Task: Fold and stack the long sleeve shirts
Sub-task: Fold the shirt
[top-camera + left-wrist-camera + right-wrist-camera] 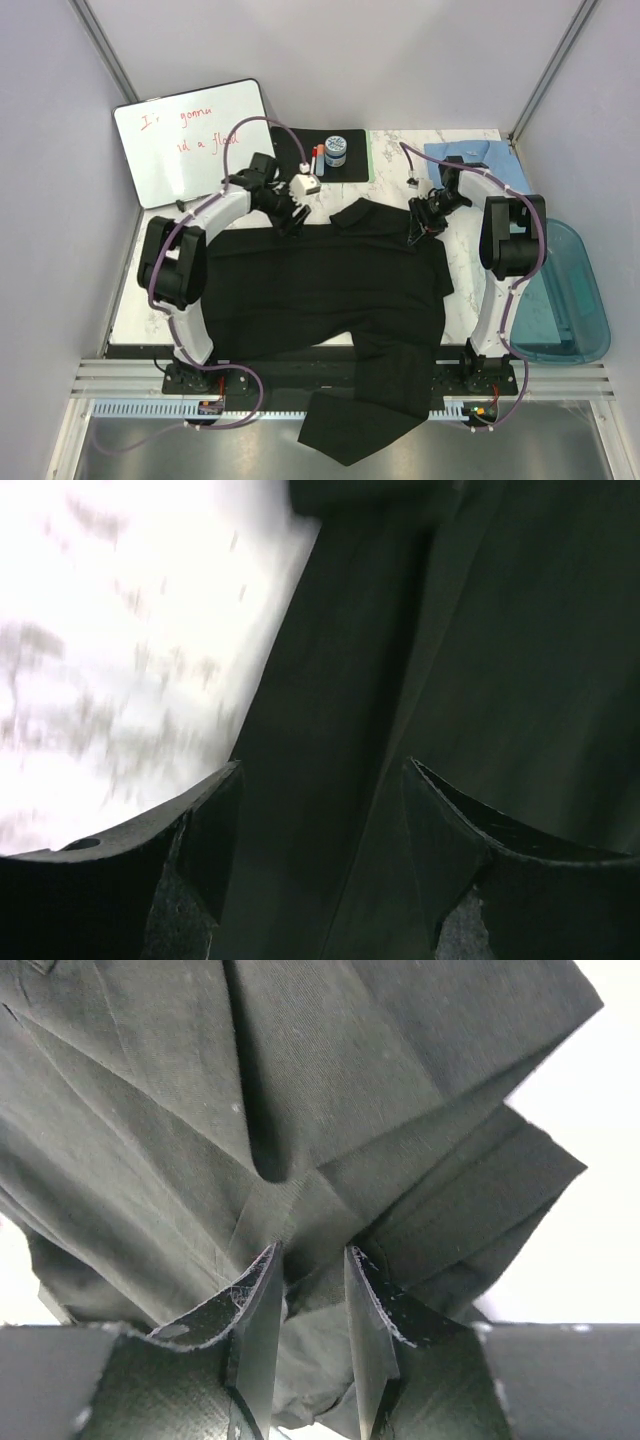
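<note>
Large plain black collared fabric shirt (320,290) lies spread mid-table, far edge running nine to three o'clock: right gripper (416,233) partly open at its one o'clock shoulder folds, left gripper (291,225) released, poised over the eleven o'clock edge.

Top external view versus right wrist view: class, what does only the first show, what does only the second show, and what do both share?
Only the top view: the whiteboard, light blue shirt, teal bin, left gripper, and the black shirt hanging off the near edge of the table. Only the wrist view: creases up close, with a bunched fold between the fingers. Both: the black shirt and the right gripper.
</note>
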Robot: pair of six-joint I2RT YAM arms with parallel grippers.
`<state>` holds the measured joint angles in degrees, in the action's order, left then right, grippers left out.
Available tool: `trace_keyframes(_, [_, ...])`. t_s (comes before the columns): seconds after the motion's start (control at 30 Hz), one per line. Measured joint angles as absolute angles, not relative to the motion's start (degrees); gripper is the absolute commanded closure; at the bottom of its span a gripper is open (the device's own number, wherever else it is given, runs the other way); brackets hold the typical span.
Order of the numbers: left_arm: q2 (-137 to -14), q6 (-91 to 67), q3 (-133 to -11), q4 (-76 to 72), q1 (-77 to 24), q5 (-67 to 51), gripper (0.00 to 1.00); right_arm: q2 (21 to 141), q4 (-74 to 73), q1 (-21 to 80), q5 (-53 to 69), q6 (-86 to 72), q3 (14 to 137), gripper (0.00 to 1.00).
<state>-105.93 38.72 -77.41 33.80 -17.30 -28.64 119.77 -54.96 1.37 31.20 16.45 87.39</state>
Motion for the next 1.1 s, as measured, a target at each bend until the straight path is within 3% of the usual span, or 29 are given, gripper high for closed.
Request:
trace_keyframes(0.27, [-112.88,25.80,-85.47,23.31,-28.40,-28.32,0.18,119.90,-53.95,2.48,30.06,16.78,87.39,0.60])
trace_keyframes(0.73, [-122.93,18.50,-90.19,11.77,-37.82,-12.97,0.21,119.90,-53.74,2.46,30.13,16.73,87.39,0.59])
trace_keyframes(0.8, [-123.98,18.09,-90.52,10.76,-38.68,-9.69,0.22,119.90,-53.74,2.46,30.15,16.73,87.39,0.60])
trace_keyframes(0.93, [-125.56,17.37,-91.42,8.71,-40.10,-4.10,0.39,119.90,-53.65,2.46,30.13,16.73,87.39,0.60])
trace_keyframes(1.1, [-126.06,16.95,-92.20,7.27,-40.58,0.19,0.53,119.90,-53.56,2.46,30.13,16.75,87.39,0.60])
